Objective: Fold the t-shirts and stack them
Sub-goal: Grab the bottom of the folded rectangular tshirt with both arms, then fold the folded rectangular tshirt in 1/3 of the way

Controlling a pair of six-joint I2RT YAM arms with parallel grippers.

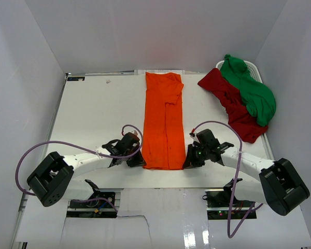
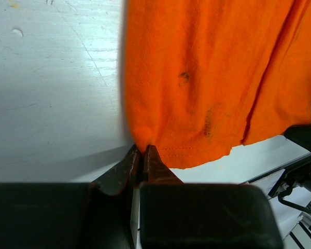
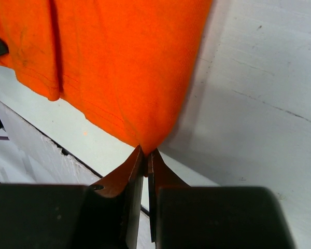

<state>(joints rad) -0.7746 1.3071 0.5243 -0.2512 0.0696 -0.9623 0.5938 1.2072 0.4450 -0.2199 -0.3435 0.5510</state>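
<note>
from the top camera i see the orange shirt [image 1: 164,122] lying as a long narrow strip on the white surface [image 1: 93,114]. the left claw [image 1: 139,162] sits at its near left corner and the right claw [image 1: 188,162] at its near right corner. the red shirt [image 1: 233,106] and the green shirt [image 1: 251,91] lie heaped together to the right of the orange shirt, apart from it. on the left wrist camera, the left claw [image 2: 143,150] is pinched tight on the orange shirt's hem corner. on the right wrist camera, the right claw [image 3: 145,153] is clamped on the other hem corner.
</note>
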